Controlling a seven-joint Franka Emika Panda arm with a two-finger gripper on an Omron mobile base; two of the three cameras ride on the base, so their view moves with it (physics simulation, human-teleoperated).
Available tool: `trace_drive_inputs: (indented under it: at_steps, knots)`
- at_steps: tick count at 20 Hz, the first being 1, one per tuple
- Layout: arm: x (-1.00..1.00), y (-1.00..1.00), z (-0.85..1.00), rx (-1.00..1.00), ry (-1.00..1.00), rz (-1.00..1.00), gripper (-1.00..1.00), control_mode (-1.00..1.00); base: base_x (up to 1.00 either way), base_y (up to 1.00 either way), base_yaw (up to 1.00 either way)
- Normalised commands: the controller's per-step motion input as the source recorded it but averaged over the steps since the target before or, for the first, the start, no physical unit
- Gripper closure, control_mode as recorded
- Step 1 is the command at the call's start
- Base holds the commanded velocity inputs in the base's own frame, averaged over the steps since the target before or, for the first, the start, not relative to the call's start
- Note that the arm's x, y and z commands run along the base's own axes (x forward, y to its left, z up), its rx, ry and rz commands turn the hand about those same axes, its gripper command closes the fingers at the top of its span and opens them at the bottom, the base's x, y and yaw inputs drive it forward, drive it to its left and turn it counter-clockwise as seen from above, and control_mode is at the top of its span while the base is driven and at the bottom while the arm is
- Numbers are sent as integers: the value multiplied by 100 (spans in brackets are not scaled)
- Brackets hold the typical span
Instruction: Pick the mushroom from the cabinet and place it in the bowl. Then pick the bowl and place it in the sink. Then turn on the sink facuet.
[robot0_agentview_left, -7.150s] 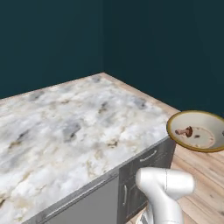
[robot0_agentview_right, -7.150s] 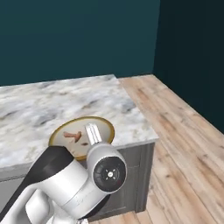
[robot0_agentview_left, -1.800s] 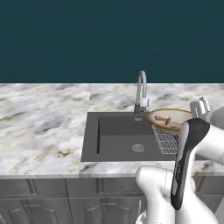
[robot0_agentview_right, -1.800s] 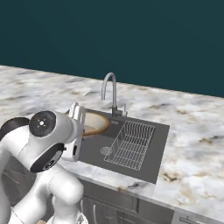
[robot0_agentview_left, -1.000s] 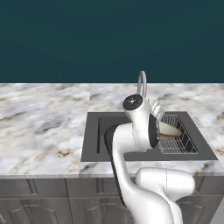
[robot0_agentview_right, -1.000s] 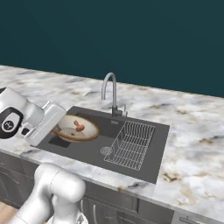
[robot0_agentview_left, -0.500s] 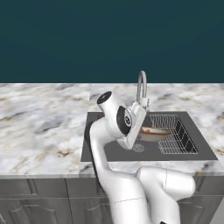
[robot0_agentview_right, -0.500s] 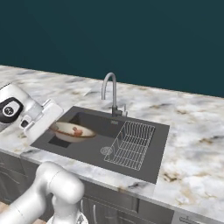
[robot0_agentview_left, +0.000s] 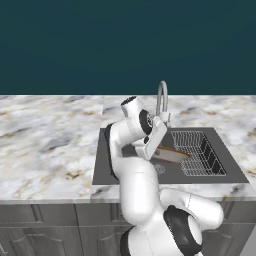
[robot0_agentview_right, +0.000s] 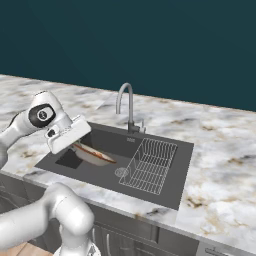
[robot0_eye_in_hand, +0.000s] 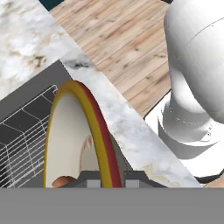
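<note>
Sink (robot0_agentview_left: 107, 160) first, since it is the biggest thing I am working with: a dark grey box sunk into the marble counter (robot0_agentview_left: 50, 145), and I see it again in the right base view (robot0_agentview_right: 180, 165). On my left base screen the wire rack (robot0_agentview_left: 200, 152) sits in the sink at about 3 o'clock from the middle. On the right base screen the same rack (robot0_agentview_right: 150, 165) is at about 5 o'clock from the tap. The tall silver tap (robot0_agentview_left: 162, 102) stands at the back rim, at 12 o'clock from the basin; I see it too in the right base view (robot0_agentview_right: 127, 107).

My white arm bends down over the sink. The bowl (robot0_agentview_right: 95, 155) hangs low inside the basin, tipped on a slant, in the part with no rack. In the left base view I see its brown edge (robot0_agentview_left: 172, 151) poking out past the hand toward 3 o'clock. I cannot tell if it touches the sink floor.

My gripper (robot0_eye_in_hand: 112, 179) is pinching the rim of the bowl (robot0_eye_in_hand: 94, 127). In the hand view one small dark fingertip (robot0_eye_in_hand: 89, 179) sits on each side of the yellow and red rim, pressed close on it.

The mushroom (robot0_eye_in_hand: 65, 181) is the smallest thing. I see a bit of its brown cap inside the bowl, down at about 7 o'clock in the hand view.
</note>
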Motion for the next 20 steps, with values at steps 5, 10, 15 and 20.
trace_drive_inputs:
  at_steps: [5, 10, 15, 20]
  knots:
    - [84, 34, -55, -3, -24, -52, 100, -100, 0, 0, 0]
    - [84, 55, -64, -7, -27, -51, 100, -100, 0, 0, 0]
    - [63, 46, -65, -9, -24, -54, 100, -100, 0, 0, 0]
    - [49, 40, -38, -9, -6, -64, 100, -100, 0, 0, 0]
